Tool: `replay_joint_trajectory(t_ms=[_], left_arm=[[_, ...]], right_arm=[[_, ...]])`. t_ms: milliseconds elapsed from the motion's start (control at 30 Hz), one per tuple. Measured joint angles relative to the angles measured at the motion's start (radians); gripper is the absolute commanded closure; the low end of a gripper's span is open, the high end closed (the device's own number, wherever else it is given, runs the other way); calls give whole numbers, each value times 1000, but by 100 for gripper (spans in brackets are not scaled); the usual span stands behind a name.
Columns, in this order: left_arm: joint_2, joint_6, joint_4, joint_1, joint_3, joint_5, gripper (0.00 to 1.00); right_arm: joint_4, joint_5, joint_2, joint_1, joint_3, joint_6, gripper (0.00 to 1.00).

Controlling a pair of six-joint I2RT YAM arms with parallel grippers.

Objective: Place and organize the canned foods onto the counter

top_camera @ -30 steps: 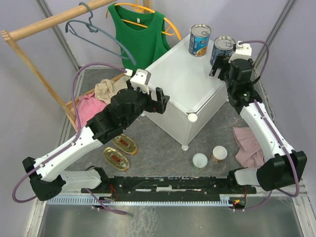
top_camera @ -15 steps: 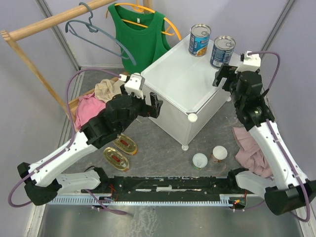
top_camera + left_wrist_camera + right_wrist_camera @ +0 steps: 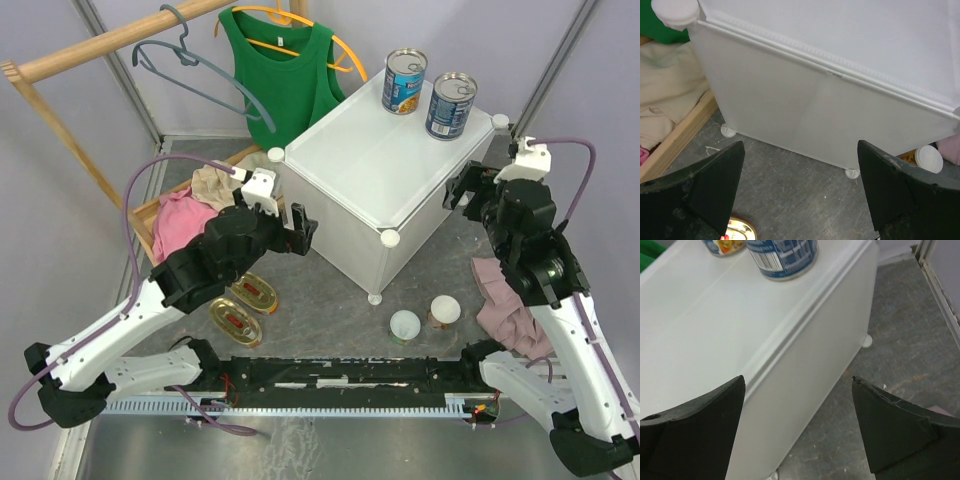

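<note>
Two tall blue-labelled cans (image 3: 404,82) (image 3: 450,105) stand upright at the far corner of the white counter (image 3: 370,165). In the right wrist view they show as one can (image 3: 782,257) and part of the other (image 3: 722,246). Two small white-lidded cans (image 3: 405,325) (image 3: 445,310) stand on the floor in front of the counter. Two gold oval tins (image 3: 253,293) (image 3: 234,322) lie on the floor under my left arm. My left gripper (image 3: 297,230) (image 3: 800,145) hangs open and holds nothing beside the counter's left face. My right gripper (image 3: 461,190) (image 3: 798,379) is open and holds nothing off the counter's right edge.
A wooden tray of pink and beige clothes (image 3: 190,200) sits left of the counter under a wooden rack (image 3: 100,50) with hangers and a green top (image 3: 280,70). A pink cloth (image 3: 505,295) lies on the floor under my right arm. A black rail (image 3: 340,375) runs along the near edge.
My right gripper has drawn back from the can on the counter toward the near right. My left arm has pulled back and lower, away from the counter's left side.
</note>
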Motion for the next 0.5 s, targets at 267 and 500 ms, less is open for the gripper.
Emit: replay_joint_trajectory(t_ms=[267, 500], left_arm=[[-23, -15, -24, 0, -31, 22, 1], [-39, -42, -12, 0, -69, 53, 1]], right_arm=[[-195, 72, -57, 5, -86, 130, 6], [-323, 113, -66, 5, -205, 275, 4]])
